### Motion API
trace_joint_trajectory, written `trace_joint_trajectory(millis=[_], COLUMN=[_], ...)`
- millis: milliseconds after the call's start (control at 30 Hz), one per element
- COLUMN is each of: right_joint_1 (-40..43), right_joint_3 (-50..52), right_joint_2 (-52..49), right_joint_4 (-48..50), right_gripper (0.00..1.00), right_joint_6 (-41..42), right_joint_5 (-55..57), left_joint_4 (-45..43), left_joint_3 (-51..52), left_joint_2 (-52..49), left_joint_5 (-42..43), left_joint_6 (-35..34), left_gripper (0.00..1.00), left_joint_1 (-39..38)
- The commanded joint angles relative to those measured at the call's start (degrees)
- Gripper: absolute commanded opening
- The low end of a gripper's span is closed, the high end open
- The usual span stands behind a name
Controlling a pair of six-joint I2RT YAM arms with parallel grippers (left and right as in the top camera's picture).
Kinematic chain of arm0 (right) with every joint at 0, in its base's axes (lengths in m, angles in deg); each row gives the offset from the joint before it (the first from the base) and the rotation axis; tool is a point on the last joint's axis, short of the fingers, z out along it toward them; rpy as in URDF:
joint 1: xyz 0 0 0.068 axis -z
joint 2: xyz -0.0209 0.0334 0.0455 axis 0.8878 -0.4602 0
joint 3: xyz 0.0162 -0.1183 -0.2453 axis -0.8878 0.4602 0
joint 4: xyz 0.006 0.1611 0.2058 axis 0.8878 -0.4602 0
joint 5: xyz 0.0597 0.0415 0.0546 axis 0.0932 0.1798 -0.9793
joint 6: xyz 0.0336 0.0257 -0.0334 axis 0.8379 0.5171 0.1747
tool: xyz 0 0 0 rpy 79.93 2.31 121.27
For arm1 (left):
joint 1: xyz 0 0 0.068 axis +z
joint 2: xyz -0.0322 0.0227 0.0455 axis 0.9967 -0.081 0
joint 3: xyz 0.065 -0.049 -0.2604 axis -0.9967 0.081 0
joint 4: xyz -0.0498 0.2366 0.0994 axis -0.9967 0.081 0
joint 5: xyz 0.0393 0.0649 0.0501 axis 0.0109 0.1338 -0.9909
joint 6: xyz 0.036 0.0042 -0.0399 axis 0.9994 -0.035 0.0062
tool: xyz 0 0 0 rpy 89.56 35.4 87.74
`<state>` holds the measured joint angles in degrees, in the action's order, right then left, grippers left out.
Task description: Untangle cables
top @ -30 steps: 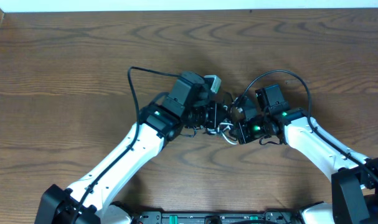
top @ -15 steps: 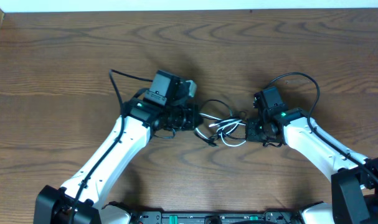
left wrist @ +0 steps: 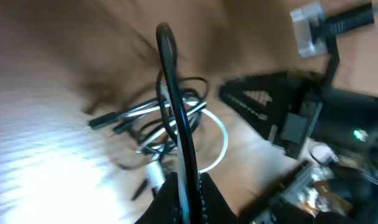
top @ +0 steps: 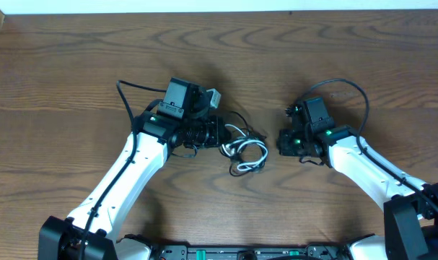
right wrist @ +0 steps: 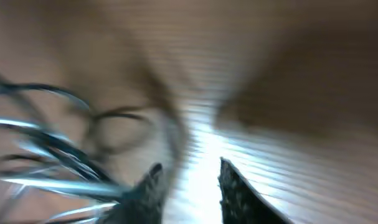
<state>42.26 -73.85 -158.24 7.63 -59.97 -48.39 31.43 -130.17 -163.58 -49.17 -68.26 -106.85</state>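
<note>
**Two robot arms flank a small cable tangle over a wooden table**

From overhead we see the left gripper holding a small tangle over the table. The white cable loops out at its 4 o'clock. The right gripper sits apart at the tangle's 3 o'clock. Only the left wrist view shows the grip: the fingers pinch the black cable, which rises toward 12 o'clock. The blurred right wrist view shows its fingers slightly spread, with nothing between them and the cables at 9 o'clock.
</note>
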Motion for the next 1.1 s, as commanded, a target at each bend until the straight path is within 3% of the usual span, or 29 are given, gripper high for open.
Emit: trace_joint_trajectory(millis=[0,133,300,533,700,867,1067], right_joint_1=[-0.02,-0.02,-0.02,-0.02,-0.02,-0.02,-0.02], right_joint_3=[-0.55,-0.55,-0.55,0.76,3.37,6.49,7.26], right_joint_2=[-0.2,-0.2,-0.2,-0.2,-0.2,-0.2,-0.2], right_joint_4=[2.84,4.5,1.31,-4.37,-2.67,0.44,0.46], right_gripper=[0.42,0.57,0.64,0.66,0.49,0.53,0.61], right_joint_6=[-5.79,-6.12,-11.19,-18.14,-19.02,-18.6,-21.75], right_joint_5=[-15.15,-16.85,-16.87,-16.9,-15.41,-15.91,-25.75], left_joint_4=[-0.02,-0.02,-0.59,-2.75,-3.04,-3.02,-3.04], left_joint_3=[0.0,0.0,0.0,0.0,0.0,0.0,0.0], left_joint_2=[0.74,0.74,0.74,0.74,0.74,0.74,0.72], left_joint_5=[9.4,11.06,14.08,14.1,14.12,12.66,5.4], left_joint_6=[5.2,5.73,6.6,6.75,6.73,6.73,6.73], left_gripper=[0.08,0.08,0.08,0.08,0.08,0.07,0.08], left_joint_1=[-0.22,-0.22,-0.22,-0.22,-0.22,-0.22,-0.22])
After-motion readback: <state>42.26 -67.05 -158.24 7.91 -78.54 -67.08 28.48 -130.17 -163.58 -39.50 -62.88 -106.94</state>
